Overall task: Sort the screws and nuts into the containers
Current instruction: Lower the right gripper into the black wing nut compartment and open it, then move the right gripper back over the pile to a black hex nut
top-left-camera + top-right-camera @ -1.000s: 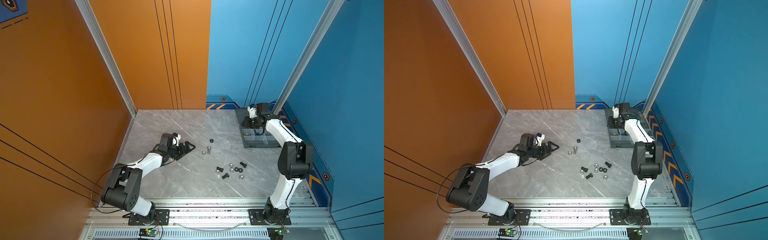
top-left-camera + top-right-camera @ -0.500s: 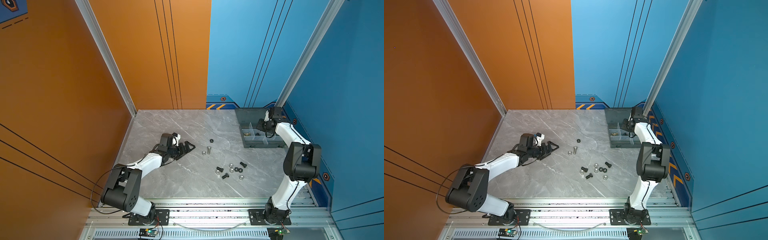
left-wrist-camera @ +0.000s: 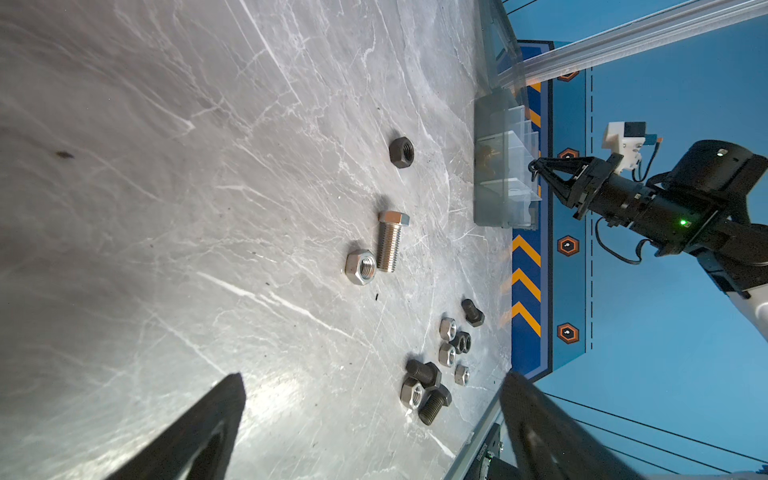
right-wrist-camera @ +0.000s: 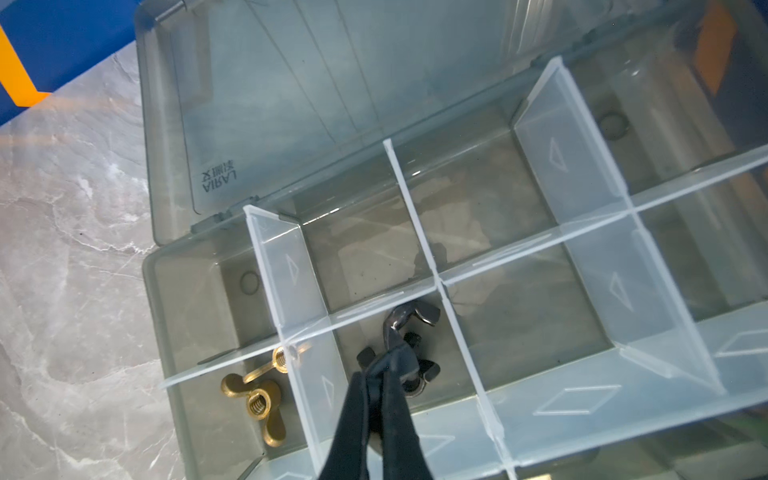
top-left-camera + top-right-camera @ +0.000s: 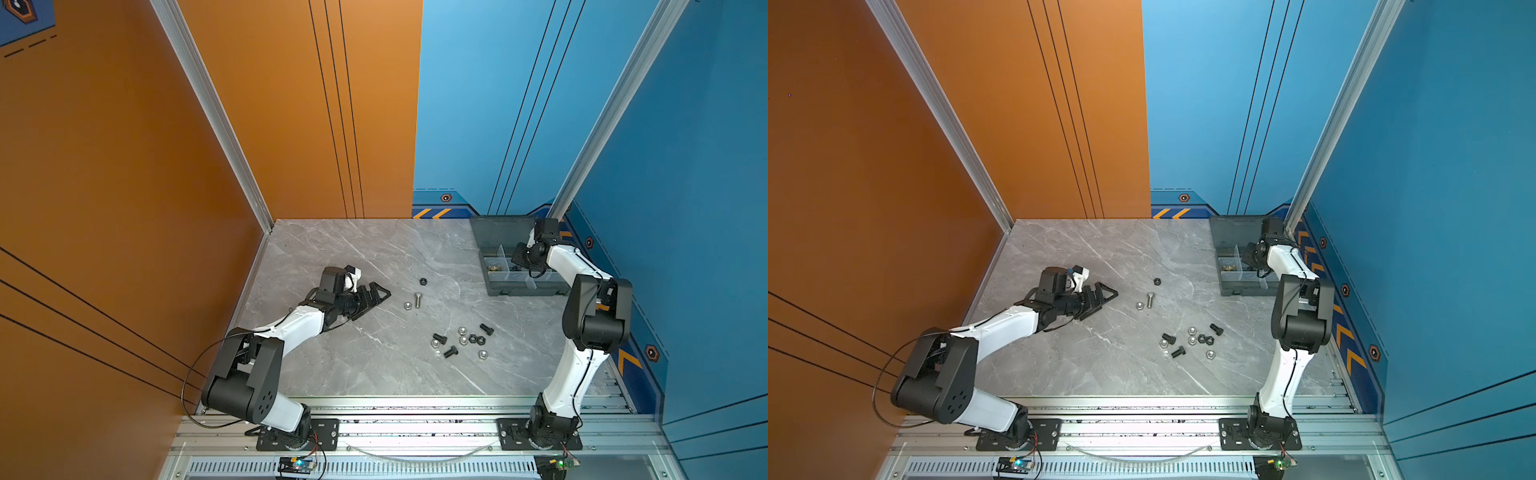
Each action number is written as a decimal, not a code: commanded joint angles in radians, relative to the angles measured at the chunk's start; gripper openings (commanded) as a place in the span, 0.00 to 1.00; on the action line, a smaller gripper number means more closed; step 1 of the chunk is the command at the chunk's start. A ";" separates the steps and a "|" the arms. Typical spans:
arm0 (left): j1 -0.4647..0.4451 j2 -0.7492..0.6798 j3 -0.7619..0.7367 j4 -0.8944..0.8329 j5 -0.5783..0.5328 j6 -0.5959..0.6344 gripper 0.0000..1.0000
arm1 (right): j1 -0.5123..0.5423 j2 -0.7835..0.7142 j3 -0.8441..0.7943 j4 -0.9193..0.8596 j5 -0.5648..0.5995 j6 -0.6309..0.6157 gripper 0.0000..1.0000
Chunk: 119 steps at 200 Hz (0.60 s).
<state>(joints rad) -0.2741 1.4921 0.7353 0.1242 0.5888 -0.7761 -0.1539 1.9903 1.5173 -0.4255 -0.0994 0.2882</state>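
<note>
Right wrist view: the right gripper [image 4: 376,368], pressed together, seems to pinch a black wing nut [image 4: 409,320] by one wing. It has swung across the box [image 4: 166,291] to a compartment [image 4: 453,368] that already holds black wing nuts, so a drop looks due. The left gripper [image 3: 374,377] lies spread, and loose bolts and nuts [image 5: 461,343] wait on the table [image 5: 353,249].

Bright, even light from above; I see glare on the table [image 3: 291,386]; near fingers [image 3: 187,430] blurred; top views sharp.
</note>
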 commanded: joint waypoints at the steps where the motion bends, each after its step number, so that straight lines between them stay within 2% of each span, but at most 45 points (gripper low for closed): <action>1: 0.000 0.005 0.027 -0.008 0.021 0.013 0.98 | -0.002 0.015 0.028 0.024 0.007 0.021 0.00; 52: 0.001 0.018 0.026 0.000 0.020 0.009 0.98 | -0.003 0.034 0.027 0.017 0.009 0.020 0.00; 119: -0.005 -0.003 0.020 -0.022 -0.012 0.018 0.98 | -0.007 0.012 0.032 -0.006 -0.006 0.018 0.26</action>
<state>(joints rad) -0.2741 1.5021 0.7429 0.1234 0.5880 -0.7757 -0.1539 2.0239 1.5200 -0.4259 -0.1001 0.3000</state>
